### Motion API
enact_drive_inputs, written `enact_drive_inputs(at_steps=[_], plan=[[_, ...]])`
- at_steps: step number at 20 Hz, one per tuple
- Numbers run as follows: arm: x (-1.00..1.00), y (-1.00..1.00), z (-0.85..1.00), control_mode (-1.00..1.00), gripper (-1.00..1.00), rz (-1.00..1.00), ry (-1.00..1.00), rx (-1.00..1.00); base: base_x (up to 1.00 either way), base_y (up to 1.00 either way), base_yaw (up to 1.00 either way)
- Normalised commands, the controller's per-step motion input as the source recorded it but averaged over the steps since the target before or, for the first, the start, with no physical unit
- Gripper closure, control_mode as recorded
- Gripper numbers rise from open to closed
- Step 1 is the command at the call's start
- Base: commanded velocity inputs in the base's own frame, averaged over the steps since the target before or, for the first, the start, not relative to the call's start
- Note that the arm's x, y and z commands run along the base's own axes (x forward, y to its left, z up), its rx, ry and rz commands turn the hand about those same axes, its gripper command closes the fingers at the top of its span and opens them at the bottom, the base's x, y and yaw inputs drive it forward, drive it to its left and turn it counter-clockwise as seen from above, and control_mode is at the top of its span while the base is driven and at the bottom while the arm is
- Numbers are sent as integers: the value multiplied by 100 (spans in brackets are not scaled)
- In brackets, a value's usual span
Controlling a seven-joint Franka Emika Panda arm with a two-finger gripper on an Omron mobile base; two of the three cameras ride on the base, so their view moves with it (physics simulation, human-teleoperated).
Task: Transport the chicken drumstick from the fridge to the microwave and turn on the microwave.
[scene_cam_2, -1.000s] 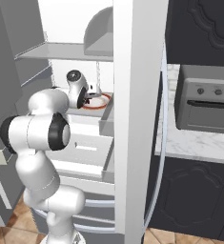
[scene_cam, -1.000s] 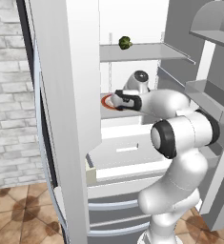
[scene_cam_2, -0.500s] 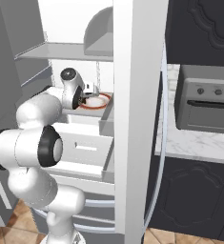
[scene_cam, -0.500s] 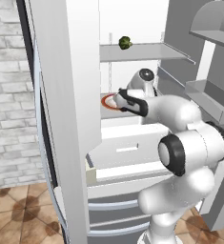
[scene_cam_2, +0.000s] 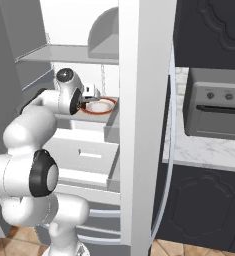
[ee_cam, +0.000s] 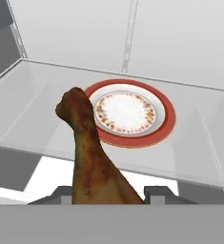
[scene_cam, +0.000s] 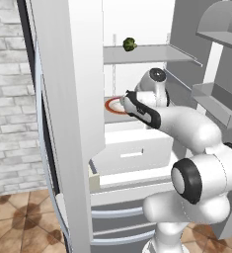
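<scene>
The chicken drumstick (ee_cam: 87, 152), golden-brown, stands up between my fingertips with its thick end toward the camera. My gripper (ee_cam: 108, 195) is shut on it. It hangs just in front of a red-rimmed plate (ee_cam: 166, 119) on a glass shelf inside the fridge (scene_cam: 73, 99). In the base views the gripper (scene_cam: 131, 103) (scene_cam_2: 88, 98) sits at the shelf's front edge beside the plate (scene_cam: 112, 105) (scene_cam_2: 102, 106). The microwave is out of view.
A small dark-green vegetable (scene_cam: 129, 44) lies on the shelf above. A white crisper box (scene_cam: 132, 153) juts out below the plate's shelf. The open fridge door (scene_cam_2: 144, 125) stands right of the arm, with a grey oven (scene_cam_2: 214, 110) on the counter beyond.
My elbow has swung down and toward the base while the hand stays by the plate, pulled back a little. The drumstick remains in the grip.
</scene>
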Motion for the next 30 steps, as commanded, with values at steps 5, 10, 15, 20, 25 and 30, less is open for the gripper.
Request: enact_drive_inputs(at_steps=[5, 10, 15, 20, 25, 30], plan=[[-59, 0, 7, -100, 100, 0, 0, 0, 0, 0, 0], [-57, 0, 14, -100, 100, 0, 0, 0, 0, 0, 0], [-49, 0, 18, -100, 100, 0, 0, 0, 0, 0, 0], [-51, 0, 25, -100, 100, 0, 0, 0, 0, 0, 0], [-41, 0, 37, -100, 100, 0, 0, 0, 0, 0, 0], [-45, 0, 43, -100, 100, 0, 0, 0, 0, 0, 0]])
